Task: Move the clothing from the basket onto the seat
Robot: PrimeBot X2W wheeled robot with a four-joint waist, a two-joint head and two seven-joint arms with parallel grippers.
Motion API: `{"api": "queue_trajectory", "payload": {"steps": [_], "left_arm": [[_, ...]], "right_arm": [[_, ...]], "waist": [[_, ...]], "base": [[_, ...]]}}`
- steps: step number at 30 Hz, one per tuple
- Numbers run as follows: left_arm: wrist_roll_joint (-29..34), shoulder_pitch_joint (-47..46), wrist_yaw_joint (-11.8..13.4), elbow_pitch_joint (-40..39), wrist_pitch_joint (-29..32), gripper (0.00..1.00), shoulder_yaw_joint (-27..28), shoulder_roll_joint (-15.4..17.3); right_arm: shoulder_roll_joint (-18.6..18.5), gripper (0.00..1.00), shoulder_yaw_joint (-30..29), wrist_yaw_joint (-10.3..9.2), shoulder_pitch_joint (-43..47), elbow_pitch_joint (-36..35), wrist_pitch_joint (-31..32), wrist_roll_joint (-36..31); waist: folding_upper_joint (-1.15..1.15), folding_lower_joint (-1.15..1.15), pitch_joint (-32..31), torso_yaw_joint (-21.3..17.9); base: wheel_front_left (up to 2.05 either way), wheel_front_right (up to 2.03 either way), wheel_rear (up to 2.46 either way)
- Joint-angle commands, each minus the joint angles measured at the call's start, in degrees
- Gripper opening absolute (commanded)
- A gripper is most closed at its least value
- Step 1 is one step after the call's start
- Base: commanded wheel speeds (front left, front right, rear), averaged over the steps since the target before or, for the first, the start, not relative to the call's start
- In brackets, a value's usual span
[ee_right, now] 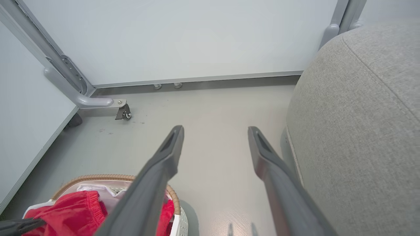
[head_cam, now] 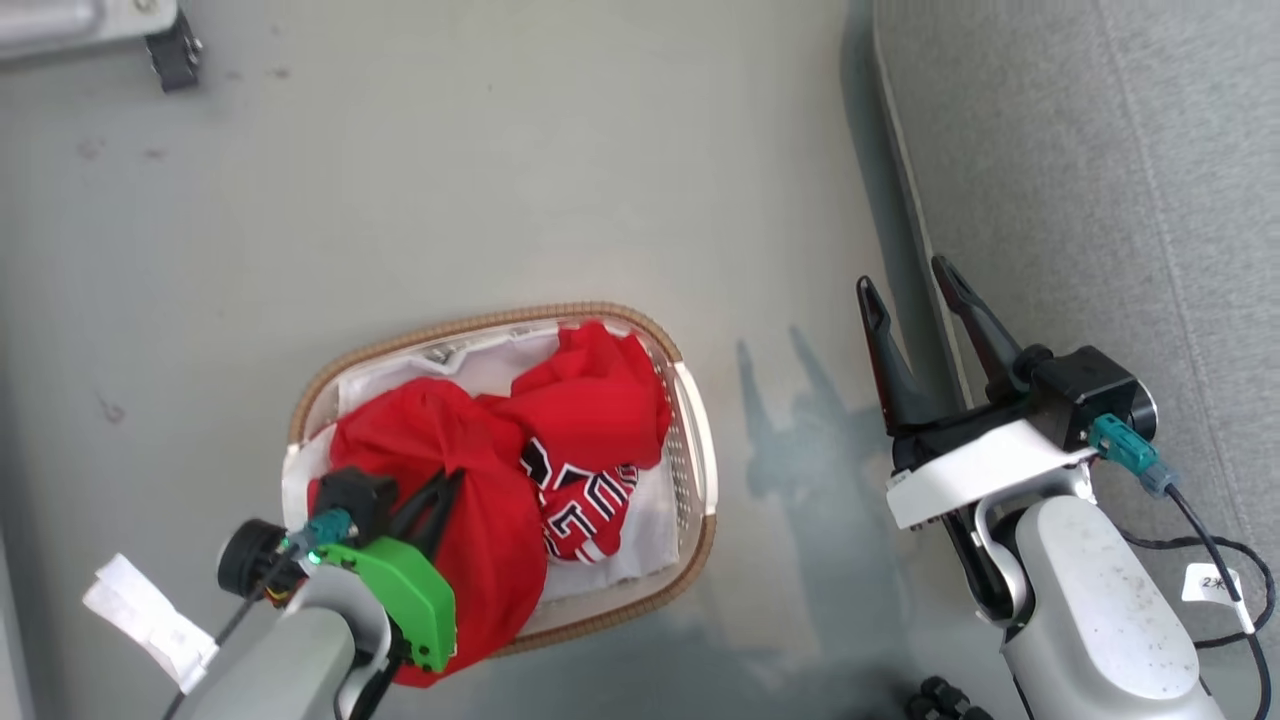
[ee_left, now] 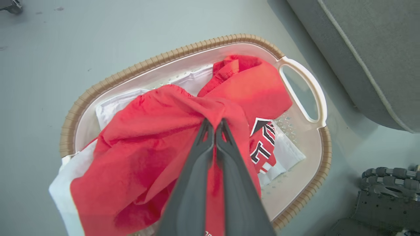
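We're over the basket (head_cam: pixel 480 322) now, and the left gripper (ee_left: pixel 215 123) has its two dark fingers pinched tight together on a raised fold of the red clothing (ee_left: pixel 147 137). The cloth gathers up to the tips in a peak. From the wrist view it looks like the piece with the gathered waistband, though the bunching makes that hard to call. The rest of the clothing sits heaped inside the basket. One red edge spills over the near rim beside the white liner (ee_left: pixel 111 106), and the black-and-white lettering (head_cam: pixel 580 500) shows just to the right of the pinched fold. The basket stands on the grey floor (head_cam: pixel 500 150), with its looped handle (ee_left: pixel 306 91) turned towards the seat (head_cam: pixel 1100 200) but well apart from it. Over to our right, the right gripper (head_cam: pixel 903 275) hangs spread wide with nothing between its fingers. It is above the floor, right by the seat's piped edge, with its fingertips pointing away from us. Its own camera looks along those splayed fingers. There the seat's rounded corner rises on the right, the basket and its red heap are at lower left, and a small caster (ee_right: pixel 124 113) sits by the far wall.
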Motion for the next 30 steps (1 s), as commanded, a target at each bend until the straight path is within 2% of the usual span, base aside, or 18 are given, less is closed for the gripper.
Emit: {"api": "queue_trajectory", "payload": {"steps": [1, 17, 25, 30], "left_arm": [[1.17, 1.86, 0.08, -0.74, -0.04, 0.00, 1.00, -0.22], [12.26, 13.15, 0.08, -13.25, -0.04, 0.00, 15.55, -5.32], [16.91, 15.17, 0.08, -23.15, -0.05, 0.00, 22.53, -7.50], [18.93, 14.01, 0.08, -29.45, -0.04, 0.00, 24.43, -8.70]], "right_arm": [[-0.19, 1.00, -0.05, -0.04, 1.22, 0.51, -0.14, 0.38], [-0.21, 1.00, -1.22, -0.04, 6.39, 3.47, -0.14, -0.10], [-0.20, 1.00, -1.14, -0.04, 8.63, 4.26, -0.13, -0.15], [-0.20, 1.00, -0.69, -0.04, 9.66, 4.46, -0.13, 0.07]], "waist": [[0.00, 0.00, -6.02, 1.07], [0.00, 0.00, -20.32, 4.96], [0.00, 0.00, -24.41, 5.42], [0.00, 0.00, -25.84, 5.16]], "base": [[0.00, 0.00, 0.00], [0.00, 0.00, 0.00], [0.00, 0.00, 0.00], [0.00, 0.00, 0.00]]}}
